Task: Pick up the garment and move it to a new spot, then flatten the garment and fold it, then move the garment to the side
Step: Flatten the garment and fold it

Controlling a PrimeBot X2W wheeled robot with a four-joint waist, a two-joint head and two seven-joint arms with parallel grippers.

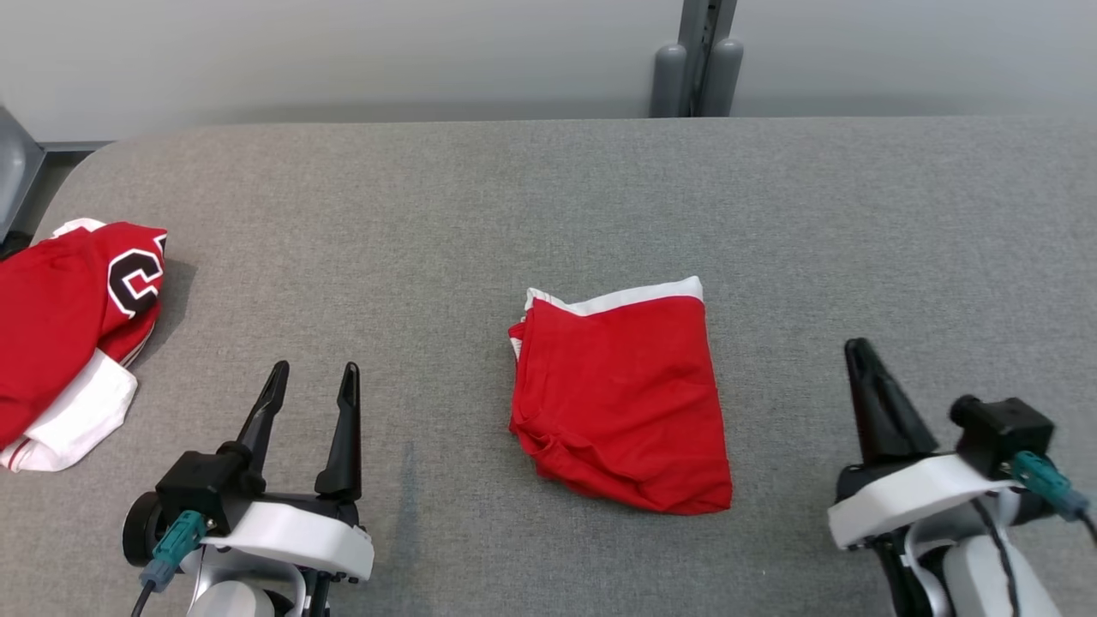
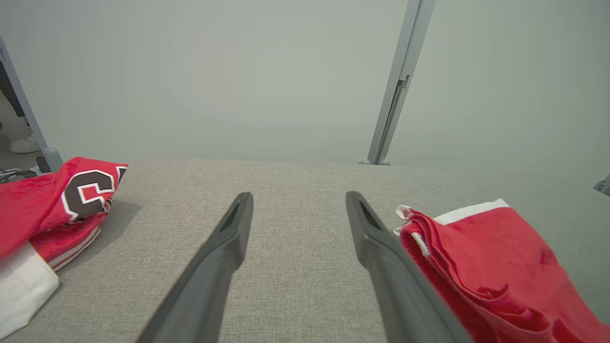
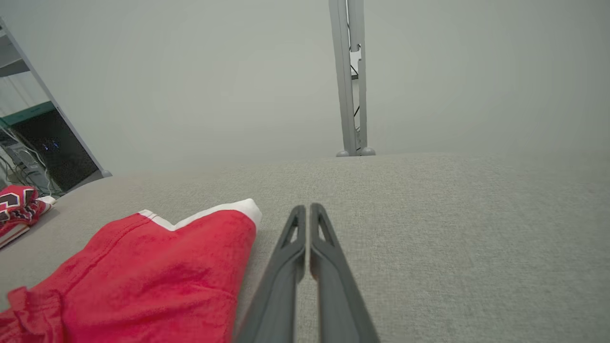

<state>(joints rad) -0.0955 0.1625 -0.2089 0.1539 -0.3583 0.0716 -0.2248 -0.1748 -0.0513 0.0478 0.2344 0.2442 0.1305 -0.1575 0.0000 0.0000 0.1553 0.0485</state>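
A red garment [image 1: 621, 394] with a white band along its far edge lies folded in the middle of the grey table [image 1: 548, 188]. My left gripper [image 1: 314, 370] hovers open to the garment's left, nothing between its fingers; in the left wrist view the gripper [image 2: 299, 196] has the garment [image 2: 495, 267] just right of its right finger. My right gripper [image 1: 855, 344] is to the garment's right, apart from it. In the right wrist view its fingers [image 3: 307, 207] are pressed together and hold nothing, with the garment [image 3: 152, 276] to their left.
A second red and white garment [image 1: 68, 326] with a black letter print lies bunched at the table's left edge, also seen as a heap [image 2: 47, 205] in the left wrist view. A grey post [image 1: 696, 60] stands behind the table's far edge against a pale wall.
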